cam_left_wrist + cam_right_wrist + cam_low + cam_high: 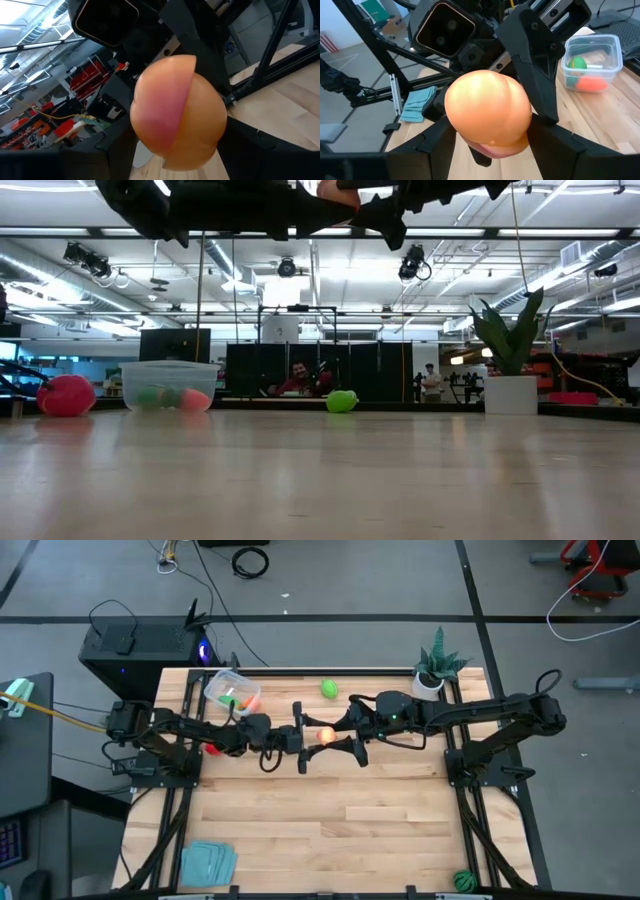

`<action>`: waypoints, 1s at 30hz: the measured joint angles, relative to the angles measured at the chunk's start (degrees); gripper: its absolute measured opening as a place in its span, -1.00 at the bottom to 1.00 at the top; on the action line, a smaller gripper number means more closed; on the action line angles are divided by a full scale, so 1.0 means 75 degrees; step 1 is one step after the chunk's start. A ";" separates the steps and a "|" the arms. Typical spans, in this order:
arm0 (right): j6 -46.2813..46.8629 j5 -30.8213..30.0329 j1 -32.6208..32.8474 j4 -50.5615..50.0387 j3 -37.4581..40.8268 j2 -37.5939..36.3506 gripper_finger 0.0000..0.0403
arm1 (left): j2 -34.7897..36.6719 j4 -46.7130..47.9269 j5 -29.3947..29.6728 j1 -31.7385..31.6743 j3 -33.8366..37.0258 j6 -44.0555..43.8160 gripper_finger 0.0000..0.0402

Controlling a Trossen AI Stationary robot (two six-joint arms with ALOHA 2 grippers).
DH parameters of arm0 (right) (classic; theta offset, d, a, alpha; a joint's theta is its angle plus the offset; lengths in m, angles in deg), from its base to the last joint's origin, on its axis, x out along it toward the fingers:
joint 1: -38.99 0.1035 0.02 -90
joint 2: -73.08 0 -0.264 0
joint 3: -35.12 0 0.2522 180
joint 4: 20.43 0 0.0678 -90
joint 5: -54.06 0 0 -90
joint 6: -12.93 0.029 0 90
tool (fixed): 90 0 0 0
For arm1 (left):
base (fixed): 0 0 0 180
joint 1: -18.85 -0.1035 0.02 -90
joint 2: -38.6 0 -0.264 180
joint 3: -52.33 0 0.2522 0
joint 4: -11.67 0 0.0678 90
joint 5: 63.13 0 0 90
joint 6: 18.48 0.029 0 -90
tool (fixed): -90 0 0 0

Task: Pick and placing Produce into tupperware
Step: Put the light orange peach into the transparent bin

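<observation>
An orange-pink toy fruit (325, 735) hangs in the air over the table's middle, between both grippers. My left gripper (311, 737) reaches it from the table's left, my right gripper (339, 735) from the right, and each is shut on it. The clear tupperware (232, 690) rests on its base near the far left and holds a green and an orange piece. A light green ball (329, 689) lies by the far edge. A red piece (212, 748) lies under the left arm. A dark green striped ball (463, 881) sits at the near right edge. My left gripper has the toy fruit's sides (217, 125) pinched between its two fingers (250, 145), coming level from the table's left. The fruit is lifted clear of the table. My right gripper pinches the same fruit across its sides (455, 125) between its two fingers (432, 145), coming level from the table's right. In its wrist view its fingers stand somewhat tilted to the left gripper's fingers (540, 75).
A spiky potted plant in a white pot (435, 670) stands at the far right corner. A pale-blue folded cloth (208, 862) lies at the near left. The wooden table (330, 820) has open board across its near half. People stand in the room beyond the far edge.
</observation>
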 joint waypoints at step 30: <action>-0.0055 -0.0469 0.0006 -0.0291 -0.0023 0.0015 0.25 | 0.0004 0.0059 0.0286 0.0003 -0.0003 0.0261 0.07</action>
